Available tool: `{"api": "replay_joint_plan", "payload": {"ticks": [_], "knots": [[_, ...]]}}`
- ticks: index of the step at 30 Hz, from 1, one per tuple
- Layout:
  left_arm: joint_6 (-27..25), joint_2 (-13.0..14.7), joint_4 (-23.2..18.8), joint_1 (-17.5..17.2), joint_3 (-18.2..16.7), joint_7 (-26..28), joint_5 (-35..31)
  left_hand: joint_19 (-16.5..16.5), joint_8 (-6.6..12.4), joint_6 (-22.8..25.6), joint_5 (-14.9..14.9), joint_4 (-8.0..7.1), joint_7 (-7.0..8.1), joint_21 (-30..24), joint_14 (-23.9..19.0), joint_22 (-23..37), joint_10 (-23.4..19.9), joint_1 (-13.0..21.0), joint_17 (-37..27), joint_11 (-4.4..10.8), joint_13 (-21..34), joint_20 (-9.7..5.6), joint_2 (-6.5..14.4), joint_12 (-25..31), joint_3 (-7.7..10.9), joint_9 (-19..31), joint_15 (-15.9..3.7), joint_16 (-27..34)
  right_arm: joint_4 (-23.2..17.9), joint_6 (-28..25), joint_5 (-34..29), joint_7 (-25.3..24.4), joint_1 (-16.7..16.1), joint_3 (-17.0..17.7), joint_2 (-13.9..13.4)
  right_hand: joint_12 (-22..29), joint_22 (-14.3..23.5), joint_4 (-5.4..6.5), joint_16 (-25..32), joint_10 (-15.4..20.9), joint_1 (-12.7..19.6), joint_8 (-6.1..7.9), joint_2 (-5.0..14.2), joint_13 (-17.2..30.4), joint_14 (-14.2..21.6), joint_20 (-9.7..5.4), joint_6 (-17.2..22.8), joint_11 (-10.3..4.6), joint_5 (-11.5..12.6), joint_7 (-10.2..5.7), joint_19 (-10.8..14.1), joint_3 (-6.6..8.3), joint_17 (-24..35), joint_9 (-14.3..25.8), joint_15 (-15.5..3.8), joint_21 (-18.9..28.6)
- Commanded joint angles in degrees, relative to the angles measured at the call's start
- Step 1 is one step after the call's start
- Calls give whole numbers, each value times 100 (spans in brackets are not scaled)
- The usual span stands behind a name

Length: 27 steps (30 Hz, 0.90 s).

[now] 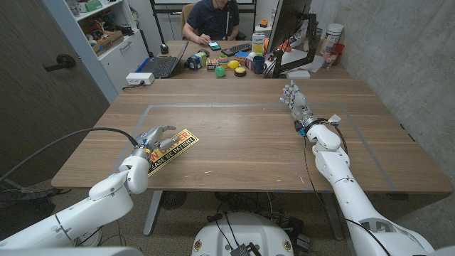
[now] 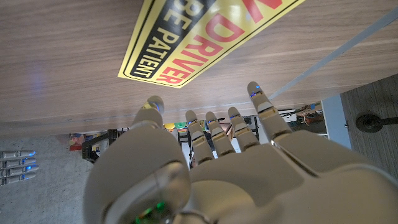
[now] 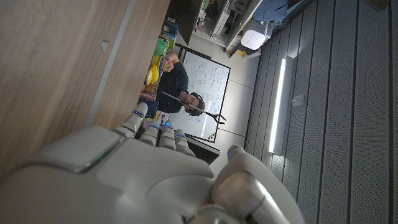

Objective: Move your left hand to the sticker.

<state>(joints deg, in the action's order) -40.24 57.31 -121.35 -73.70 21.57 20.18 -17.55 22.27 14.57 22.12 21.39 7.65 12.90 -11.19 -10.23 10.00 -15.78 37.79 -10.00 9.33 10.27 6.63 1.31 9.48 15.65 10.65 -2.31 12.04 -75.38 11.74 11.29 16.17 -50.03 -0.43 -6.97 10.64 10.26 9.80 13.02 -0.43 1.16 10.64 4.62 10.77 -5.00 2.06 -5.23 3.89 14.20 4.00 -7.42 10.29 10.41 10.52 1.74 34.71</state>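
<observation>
The sticker [image 1: 171, 151] is seen lying flat near the table's [image 1: 249, 142] left front edge. The left hand [image 1: 153, 140] is held just over the sticker's near end, fingers spread, grasping nothing. The right hand [image 1: 296, 100], well apart from the sticker, is likewise released. If lowered carelessly, the sticker could be pushed or crumpled by the fingertips.

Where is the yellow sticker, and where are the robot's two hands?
sticker [image 1: 178, 145]: head view, on its yellow middle.
left hand [image 1: 152, 139]: head view, on its back.
right hand [image 1: 295, 99]: head view, on its back.
</observation>
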Motion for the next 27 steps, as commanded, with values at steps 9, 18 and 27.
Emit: {"api": "replay_joint_plan", "payload": {"ticks": [9,18,27], "knots": [[-42,1,34,60,47,-24,44,-102,-86,-25,-31,-7,-14,62,-7,19,12,-23,-32,-53,28,-16,49,80,17,19,-274,-24,93,30,-38,-7,64,-35,-1,26,18,12,0,-27,-16,11,321,19,29,-11,-59,25,44,11,20,-49,4,25,-12,-40],[-35,7,70,118,85,-79,87,-101,-117,-36,-47,-20,-15,52,-54,19,-77,-55,-31,-73,29,-24,46,121,10,21,-293,-7,156,18,-41,-17,108,-41,17,25,18,12,-5,-32,-16,13,322,19,28,-9,-63,13,47,6,20,-55,4,25,-14,-53],[-76,17,114,257,165,-226,139,-67,-150,0,-82,-64,-17,27,-221,20,-411,-148,-31,-94,30,-38,59,214,-7,28,-382,45,210,28,-40,-10,148,-38,20,26,18,12,-8,-32,-17,16,323,19,31,-8,-62,9,51,7,22,-61,4,24,-8,-68]]}}
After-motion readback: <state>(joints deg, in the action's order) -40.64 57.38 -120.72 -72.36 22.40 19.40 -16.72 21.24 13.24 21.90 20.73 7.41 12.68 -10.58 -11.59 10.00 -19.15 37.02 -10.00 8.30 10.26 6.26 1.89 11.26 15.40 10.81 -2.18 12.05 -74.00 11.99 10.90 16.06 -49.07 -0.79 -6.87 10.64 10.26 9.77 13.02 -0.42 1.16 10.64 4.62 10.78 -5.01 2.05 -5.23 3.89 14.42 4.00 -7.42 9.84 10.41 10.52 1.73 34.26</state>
